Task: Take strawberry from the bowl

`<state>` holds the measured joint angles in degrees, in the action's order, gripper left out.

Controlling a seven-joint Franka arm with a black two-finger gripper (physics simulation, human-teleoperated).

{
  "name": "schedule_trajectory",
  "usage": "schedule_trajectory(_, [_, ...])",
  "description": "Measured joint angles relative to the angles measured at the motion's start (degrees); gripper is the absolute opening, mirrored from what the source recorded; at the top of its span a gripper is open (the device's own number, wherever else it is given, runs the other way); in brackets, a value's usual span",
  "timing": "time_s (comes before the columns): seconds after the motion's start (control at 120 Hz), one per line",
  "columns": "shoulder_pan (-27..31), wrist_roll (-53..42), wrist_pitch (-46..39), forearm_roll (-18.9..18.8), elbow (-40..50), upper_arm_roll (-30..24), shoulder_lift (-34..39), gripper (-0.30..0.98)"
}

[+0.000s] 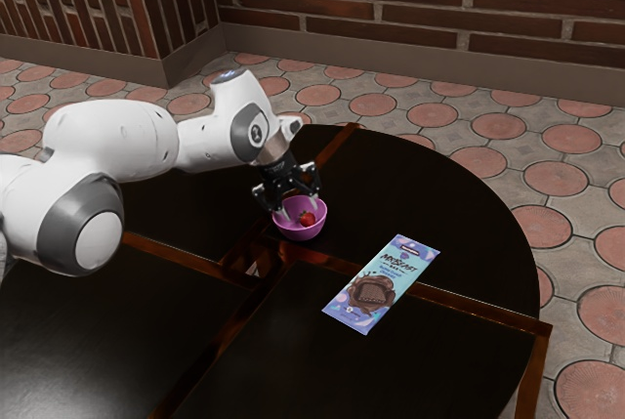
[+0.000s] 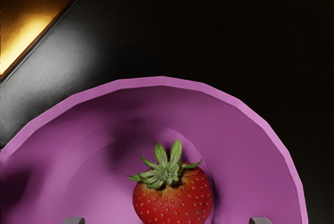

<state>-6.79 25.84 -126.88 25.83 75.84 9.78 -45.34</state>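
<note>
Our claw (image 1: 298, 211) hangs with its fingers spread at the purple bowl (image 1: 302, 234), where the leafy strawberry (image 2: 173, 198) lies, and if we descend off-centre, a fingertip could catch the sloping wall and tip everything, or roll the fruit aside.

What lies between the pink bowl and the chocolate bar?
Dark tabletop, crossed by a reddish-brown strip, as the exterior view shows.

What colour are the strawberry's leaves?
The strawberry's leaves are green, seen best in the wrist view.
</note>
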Motion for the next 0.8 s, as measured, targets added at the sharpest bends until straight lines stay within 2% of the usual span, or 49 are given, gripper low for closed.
schedule_trajectory(0.642, [0.59,-0.81,-0.75,-0.08,-1.66,-0.15,-2.39,0.39])
schedule_trajectory(0.8, [0.59,-1.14,-1.41,0.08,-2.34,-0.25,-3.02,0.3])
